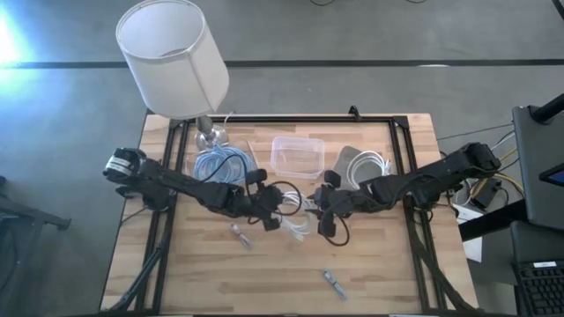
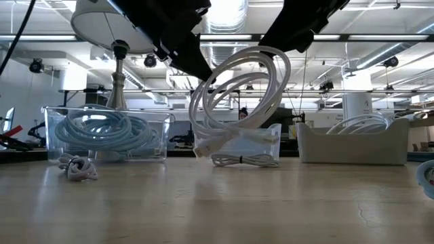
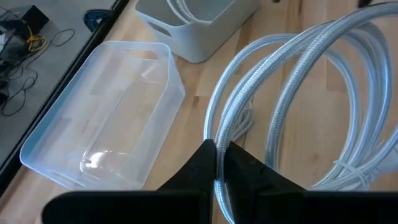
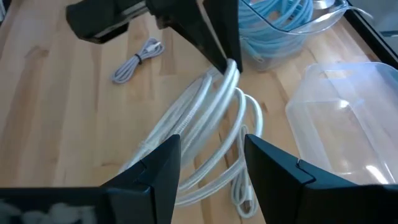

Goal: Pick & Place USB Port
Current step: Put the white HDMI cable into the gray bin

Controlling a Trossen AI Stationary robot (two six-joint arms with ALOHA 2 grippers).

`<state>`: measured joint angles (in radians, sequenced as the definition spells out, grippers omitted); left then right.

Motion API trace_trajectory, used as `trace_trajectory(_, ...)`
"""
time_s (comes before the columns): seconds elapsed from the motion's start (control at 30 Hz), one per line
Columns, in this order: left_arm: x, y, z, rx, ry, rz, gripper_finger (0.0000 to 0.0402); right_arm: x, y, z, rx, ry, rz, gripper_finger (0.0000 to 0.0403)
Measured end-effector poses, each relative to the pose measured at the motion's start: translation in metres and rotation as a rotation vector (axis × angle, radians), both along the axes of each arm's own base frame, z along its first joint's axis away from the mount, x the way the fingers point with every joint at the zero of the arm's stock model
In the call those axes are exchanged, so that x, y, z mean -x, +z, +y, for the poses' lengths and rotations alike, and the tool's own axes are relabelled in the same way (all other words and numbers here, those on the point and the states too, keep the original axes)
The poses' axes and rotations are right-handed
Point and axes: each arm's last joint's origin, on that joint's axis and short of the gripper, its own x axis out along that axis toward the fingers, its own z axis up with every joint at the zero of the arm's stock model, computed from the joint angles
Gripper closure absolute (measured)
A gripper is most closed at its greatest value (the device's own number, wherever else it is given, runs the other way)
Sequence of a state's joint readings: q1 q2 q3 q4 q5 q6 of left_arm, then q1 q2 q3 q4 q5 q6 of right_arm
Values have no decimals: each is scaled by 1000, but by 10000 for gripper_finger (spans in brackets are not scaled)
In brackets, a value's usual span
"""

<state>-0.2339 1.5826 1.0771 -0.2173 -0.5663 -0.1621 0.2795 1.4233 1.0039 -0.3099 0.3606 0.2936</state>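
Hanging from left claw (image 3: 216,163): white cable coil (image 2: 237,91), off table, right claw (image 4: 208,162) beside.

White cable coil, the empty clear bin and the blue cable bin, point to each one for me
White cable coil (image 2: 239,88), low view, on the upper loops held above the table.
Empty clear bin (image 3: 102,115), left wrist view, on its bare floor.
Blue cable bin (image 2: 102,132), low view, on its clear front wall.

No readable text

No label, brand, number or sign can be read on anything in these four views.
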Motion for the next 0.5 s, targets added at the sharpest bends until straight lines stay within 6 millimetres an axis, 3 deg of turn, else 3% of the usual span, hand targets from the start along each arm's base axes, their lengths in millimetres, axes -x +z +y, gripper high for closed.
trace_trajectory(0.5,0,-1,2,-11,13,2,375,1,2,1,-32,-26,-17,204)
